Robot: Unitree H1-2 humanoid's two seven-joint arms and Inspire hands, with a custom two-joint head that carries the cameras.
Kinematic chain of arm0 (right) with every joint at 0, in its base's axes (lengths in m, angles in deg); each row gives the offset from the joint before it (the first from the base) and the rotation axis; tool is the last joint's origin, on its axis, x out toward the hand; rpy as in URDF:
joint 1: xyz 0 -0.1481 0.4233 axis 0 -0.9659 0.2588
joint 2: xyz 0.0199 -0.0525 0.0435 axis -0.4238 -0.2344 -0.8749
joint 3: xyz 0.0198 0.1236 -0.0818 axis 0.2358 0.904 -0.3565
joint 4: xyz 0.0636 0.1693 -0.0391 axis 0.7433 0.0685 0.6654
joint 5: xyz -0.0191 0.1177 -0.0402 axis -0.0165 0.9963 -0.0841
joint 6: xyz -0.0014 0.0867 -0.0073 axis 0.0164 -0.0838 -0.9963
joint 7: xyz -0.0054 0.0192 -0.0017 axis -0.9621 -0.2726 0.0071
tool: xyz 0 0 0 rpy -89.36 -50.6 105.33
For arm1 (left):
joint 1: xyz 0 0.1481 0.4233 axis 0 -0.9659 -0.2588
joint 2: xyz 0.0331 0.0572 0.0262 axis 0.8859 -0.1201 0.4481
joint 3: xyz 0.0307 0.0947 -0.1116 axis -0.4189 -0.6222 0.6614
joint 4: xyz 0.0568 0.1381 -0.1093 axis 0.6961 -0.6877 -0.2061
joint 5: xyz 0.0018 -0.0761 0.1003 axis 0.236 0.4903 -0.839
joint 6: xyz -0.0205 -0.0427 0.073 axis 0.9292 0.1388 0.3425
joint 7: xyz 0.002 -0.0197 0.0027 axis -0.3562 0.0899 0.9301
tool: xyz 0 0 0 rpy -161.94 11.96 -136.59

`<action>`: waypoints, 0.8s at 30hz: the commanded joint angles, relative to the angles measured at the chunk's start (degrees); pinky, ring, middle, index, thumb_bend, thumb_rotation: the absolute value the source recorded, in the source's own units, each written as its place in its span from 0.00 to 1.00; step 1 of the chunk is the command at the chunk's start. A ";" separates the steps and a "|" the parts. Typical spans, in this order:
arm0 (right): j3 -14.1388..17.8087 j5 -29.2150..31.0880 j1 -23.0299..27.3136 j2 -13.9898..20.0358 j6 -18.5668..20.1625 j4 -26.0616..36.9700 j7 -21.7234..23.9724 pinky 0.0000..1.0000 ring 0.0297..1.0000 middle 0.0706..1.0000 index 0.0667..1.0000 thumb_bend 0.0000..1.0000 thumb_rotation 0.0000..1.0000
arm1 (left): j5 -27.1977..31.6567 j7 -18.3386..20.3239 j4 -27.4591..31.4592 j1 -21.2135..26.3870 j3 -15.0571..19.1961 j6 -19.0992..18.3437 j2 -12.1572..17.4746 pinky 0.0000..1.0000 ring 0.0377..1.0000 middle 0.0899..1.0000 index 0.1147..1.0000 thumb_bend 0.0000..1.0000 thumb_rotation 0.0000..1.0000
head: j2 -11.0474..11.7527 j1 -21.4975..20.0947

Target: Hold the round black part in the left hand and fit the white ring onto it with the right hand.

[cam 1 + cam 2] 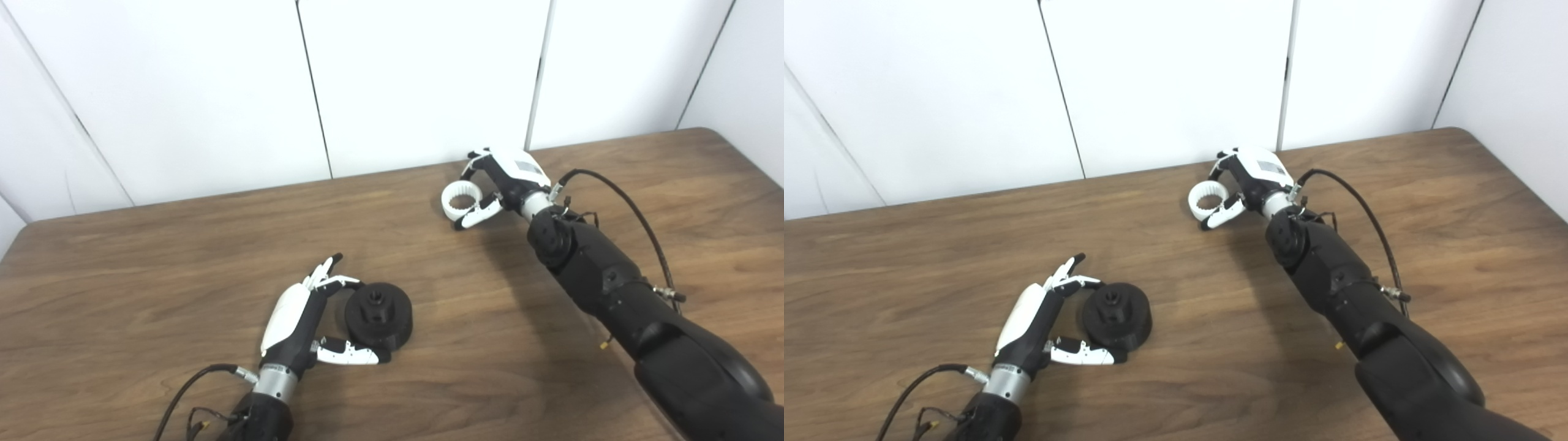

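Observation:
The round black part (378, 315) rests on the table at front centre, a hub with a hole on top. My left hand (297, 318) sits at its left side, fingers apart. The thumb (349, 354) lies along the part's near edge and one fingertip touches its far-left rim, without a closed hold. Near the far edge of the table is the white ring (460, 202), toothed inside. My right hand (499, 180) is closing on it, thumb under the near side and fingers curled over the far side. I cannot tell whether the ring is off the table.
The brown wooden table (153, 294) ends at a white panelled wall (392, 79) close behind the right hand. Its right corner shows at the upper right. Cables trail from both wrists.

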State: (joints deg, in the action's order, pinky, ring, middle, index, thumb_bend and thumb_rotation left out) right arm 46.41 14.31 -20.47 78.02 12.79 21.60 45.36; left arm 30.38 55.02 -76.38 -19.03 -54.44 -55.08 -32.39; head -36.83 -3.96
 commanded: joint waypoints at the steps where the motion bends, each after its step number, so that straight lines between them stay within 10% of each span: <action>1: 0.76 0.04 2.04 0.32 -1.84 0.70 -2.35 1.00 0.95 0.86 0.45 0.52 0.15 | -1.04 0.10 0.92 0.08 -0.02 0.14 0.60 1.00 1.00 1.00 0.55 0.97 0.24 | -0.12 -0.20; 24: 4.29 2.87 -1.38 0.07 -0.79 10.58 -2.23 1.00 0.95 0.85 0.44 0.52 0.15 | -1.16 -1.09 -0.36 0.92 0.17 0.72 0.06 1.00 1.00 1.00 0.55 0.97 0.22 | -0.08 0.57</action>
State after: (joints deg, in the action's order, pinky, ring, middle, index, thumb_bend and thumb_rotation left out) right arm 49.72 16.80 -24.05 77.28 12.27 28.31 43.32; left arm 30.27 54.35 -76.56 -18.98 -54.37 -54.95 -32.48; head -36.83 -3.34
